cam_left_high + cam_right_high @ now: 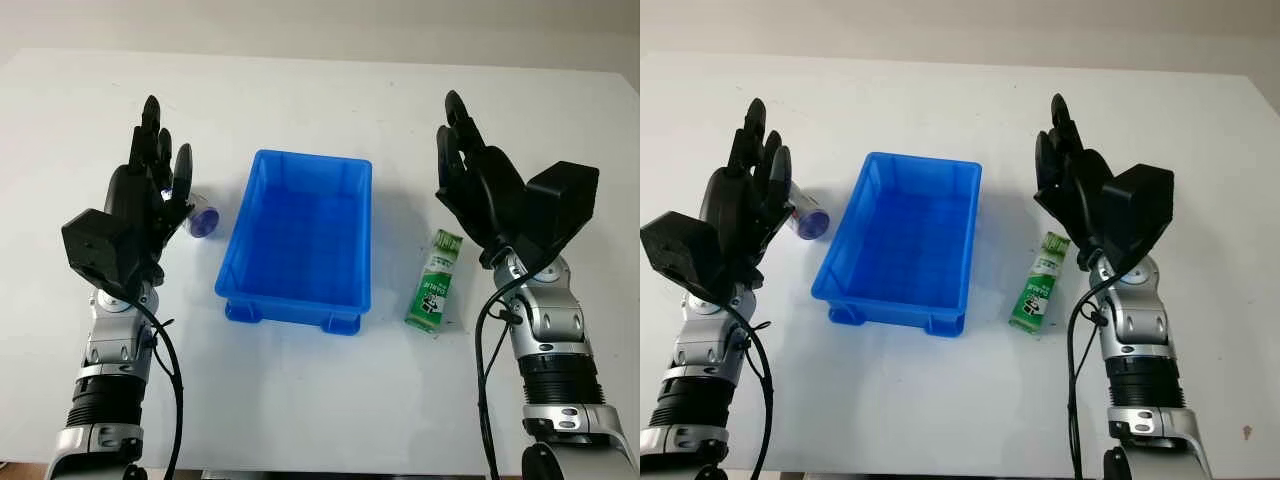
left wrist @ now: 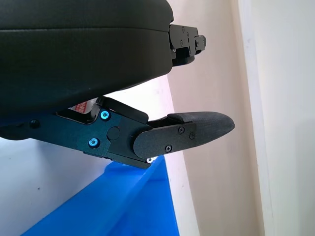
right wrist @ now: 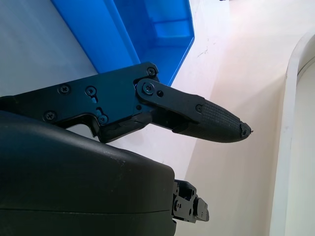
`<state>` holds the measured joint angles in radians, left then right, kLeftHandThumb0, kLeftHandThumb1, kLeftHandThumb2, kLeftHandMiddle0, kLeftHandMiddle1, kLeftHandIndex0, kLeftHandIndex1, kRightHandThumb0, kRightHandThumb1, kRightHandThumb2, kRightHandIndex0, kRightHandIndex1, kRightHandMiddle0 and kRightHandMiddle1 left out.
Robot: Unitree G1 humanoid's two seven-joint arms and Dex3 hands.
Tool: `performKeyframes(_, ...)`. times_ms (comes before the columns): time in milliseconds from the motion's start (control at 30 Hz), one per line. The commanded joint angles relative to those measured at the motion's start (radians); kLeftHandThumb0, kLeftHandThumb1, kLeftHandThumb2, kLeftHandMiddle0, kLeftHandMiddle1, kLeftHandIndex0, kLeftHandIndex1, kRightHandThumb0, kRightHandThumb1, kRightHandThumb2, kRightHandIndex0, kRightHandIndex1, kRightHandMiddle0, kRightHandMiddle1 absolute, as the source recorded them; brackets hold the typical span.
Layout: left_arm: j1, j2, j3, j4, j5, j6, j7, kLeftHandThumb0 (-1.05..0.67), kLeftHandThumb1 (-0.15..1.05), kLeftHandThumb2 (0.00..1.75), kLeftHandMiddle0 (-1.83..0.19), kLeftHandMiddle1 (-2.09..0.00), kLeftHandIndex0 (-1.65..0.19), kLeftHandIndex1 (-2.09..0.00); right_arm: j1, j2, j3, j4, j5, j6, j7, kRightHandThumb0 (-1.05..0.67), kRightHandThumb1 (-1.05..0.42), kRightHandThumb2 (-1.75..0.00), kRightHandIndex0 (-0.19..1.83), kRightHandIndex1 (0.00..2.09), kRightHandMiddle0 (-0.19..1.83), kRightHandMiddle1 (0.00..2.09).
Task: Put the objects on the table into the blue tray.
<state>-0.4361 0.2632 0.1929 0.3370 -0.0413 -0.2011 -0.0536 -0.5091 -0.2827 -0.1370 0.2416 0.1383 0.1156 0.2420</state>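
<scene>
A blue tray [image 1: 300,240] stands in the middle of the white tabletop [image 1: 320,400], and nothing lies inside it. The left robot hand [image 1: 150,190] is raised above the tabletop to the left of the tray; it is open and holds nothing. Just beside this hand, between it and the tray, a small clear container with a purple end [image 1: 808,221] lies on its side. The right robot hand [image 1: 475,180] is raised at the right of the tray, also open and holding nothing. A green and white packet [image 1: 434,281] lies flat on the tabletop between the tray and the right arm.
</scene>
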Motion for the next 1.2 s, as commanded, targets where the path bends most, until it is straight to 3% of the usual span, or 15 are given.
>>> performKeyframes(0, 0.025, -0.006, -0.003, -0.027, -0.002, 0.005, 0.001, -0.71, 1.05, 0.56, 0.03, -0.06, 0.06, -0.06, 0.016, -0.007, -0.003, -0.027, 0.001, 0.010, 0.002, -0.74, -1.05, -0.74, -0.19, 0.00, -0.19, 0.00)
performKeyframes(333, 0.013, -0.005, -0.004, -0.015, 0.002, 0.017, 0.005, -0.70, 1.05, 0.56, 0.04, -0.05, 0.06, -0.05, -0.016, -0.020, -0.008, -0.001, 0.011, 0.018, 0.044, -0.72, -1.05, -0.73, -0.19, 0.00, -0.19, 0.00)
performKeyframes(433, 0.005, -0.003, -0.002, 0.000, 0.000, 0.012, 0.002, -0.70, 1.05, 0.57, 0.04, -0.05, 0.06, -0.05, -0.033, -0.035, -0.029, -0.012, 0.035, 0.016, 0.066, -0.71, -1.05, -0.63, -0.19, 0.00, -0.19, 0.00)
performKeyframes(467, 0.003, 0.000, -0.002, 0.003, 0.002, 0.009, 0.003, -0.70, 1.05, 0.57, 0.04, -0.05, 0.06, -0.05, -0.042, -0.069, -0.027, -0.021, 0.031, -0.002, 0.100, -0.70, -1.05, -0.59, -0.19, 0.00, -0.19, 0.00)
performKeyframes(567, -0.003, 0.004, 0.000, 0.003, 0.003, 0.009, 0.004, -0.69, 1.05, 0.58, 0.04, -0.05, 0.06, -0.05, -0.071, -0.184, -0.011, -0.080, 0.010, 0.027, 0.200, -0.57, -1.01, -0.18, -0.06, 0.07, -0.05, 0.08)
performKeyframes(667, -0.007, 0.007, 0.001, 0.012, 0.003, 0.002, 0.004, -0.69, 1.05, 0.59, 0.04, -0.05, 0.06, -0.05, -0.078, -0.305, 0.027, -0.156, -0.063, 0.033, 0.272, -0.45, -0.92, -0.06, 0.08, 0.14, 0.07, 0.15)
performKeyframes(800, -0.011, 0.009, 0.002, 0.026, 0.006, -0.011, 0.005, -0.69, 1.05, 0.59, 0.03, -0.06, 0.05, -0.06, -0.065, -0.463, 0.076, -0.215, -0.229, -0.125, 0.328, -0.45, -0.76, -0.04, 0.30, 0.21, 0.31, 0.19)
performKeyframes(967, -0.022, 0.011, 0.001, 0.041, 0.010, -0.024, 0.003, -0.70, 1.05, 0.58, 0.01, -0.06, 0.04, -0.06, -0.030, -0.618, 0.123, -0.255, -0.380, -0.302, 0.411, -0.42, -0.72, -0.05, 0.37, 0.16, 0.43, 0.10)
performKeyframes(1167, -0.034, 0.010, -0.001, 0.057, 0.003, -0.042, -0.009, -0.69, 1.05, 0.58, 0.02, -0.06, 0.04, -0.06, 0.010, -0.697, 0.156, -0.242, -0.477, -0.496, 0.428, -0.34, -0.74, -0.06, 0.39, 0.12, 0.43, 0.07)
